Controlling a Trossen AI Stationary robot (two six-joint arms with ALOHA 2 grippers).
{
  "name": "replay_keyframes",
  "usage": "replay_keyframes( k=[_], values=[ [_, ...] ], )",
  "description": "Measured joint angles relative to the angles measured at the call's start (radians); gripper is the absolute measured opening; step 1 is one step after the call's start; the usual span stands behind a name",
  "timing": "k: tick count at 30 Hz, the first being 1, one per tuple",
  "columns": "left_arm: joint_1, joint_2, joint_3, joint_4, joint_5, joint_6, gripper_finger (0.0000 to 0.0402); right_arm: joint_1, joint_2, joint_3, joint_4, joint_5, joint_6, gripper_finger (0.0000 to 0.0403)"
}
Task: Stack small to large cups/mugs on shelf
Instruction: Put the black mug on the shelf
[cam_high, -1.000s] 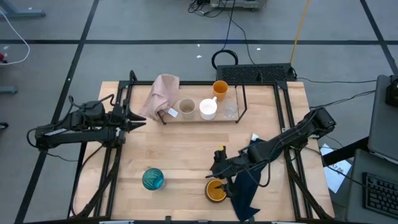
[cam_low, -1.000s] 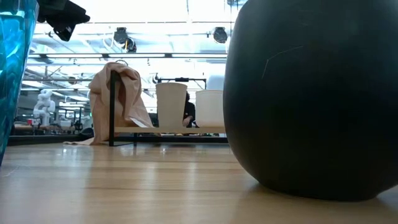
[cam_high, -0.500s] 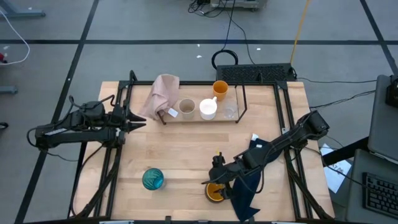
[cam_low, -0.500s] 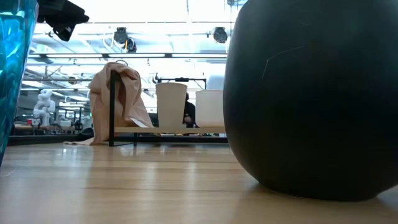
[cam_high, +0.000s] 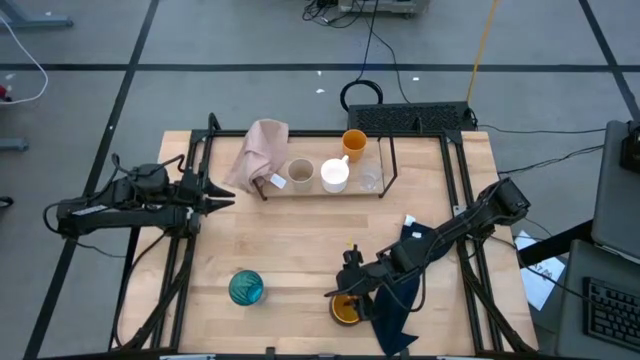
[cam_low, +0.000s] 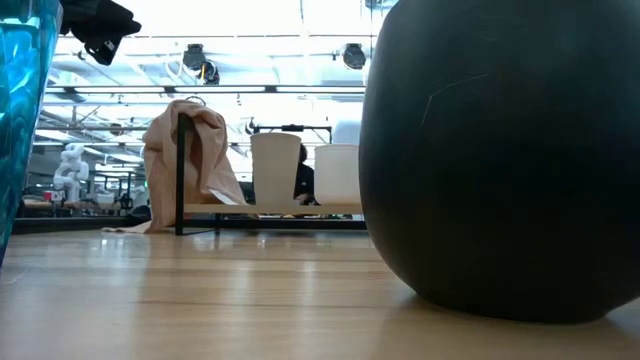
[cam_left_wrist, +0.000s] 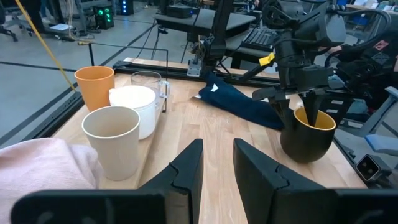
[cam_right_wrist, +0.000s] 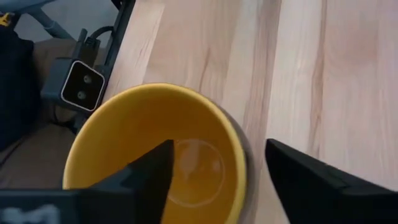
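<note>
Wooden worktop carries the shelf along its far edge, while at the near edge the right gripper hangs directly over the orange-yellow mug, fingers spread astride its rim without gripping, and the left gripper idles slightly parted at the left edge.

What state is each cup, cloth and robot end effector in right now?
Beige cup: upright on the shelf.
White mug: upright on the shelf.
Orange cup: upright.
Teal glass: upright on the table.
Yellow mug: upright, one finger inside.
Pink cloth: draped over the shelf.
Right end effector: open, straddling the mug's rim.
Left end effector: open, empty.
</note>
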Motion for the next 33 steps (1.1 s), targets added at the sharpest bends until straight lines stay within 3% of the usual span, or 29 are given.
replay_keyframes(
  k=[16,21,26,33],
  values=[
    [-0.001,0.0,0.0,0.0,-0.002,-0.006,0.0088,0.007,0.001,-0.002,-0.008,0.005,0.01,0.0017],
    [-0.001,0.0,0.0,0.0,-0.002,-0.006,0.0088,0.009,0.001,-0.002,0.003,0.073,-0.001,0.0013],
    [-0.001,0.0,0.0,0.001,-0.003,-0.007,0.0088,-0.01,-0.006,-0.002,-0.007,0.225,-0.016,0.0012],
    [-0.001,0.0,0.0,0.006,-0.004,-0.008,0.0088,-0.141,-0.101,-0.002,0.012,0.247,-0.114,0.0012]
  ],
)
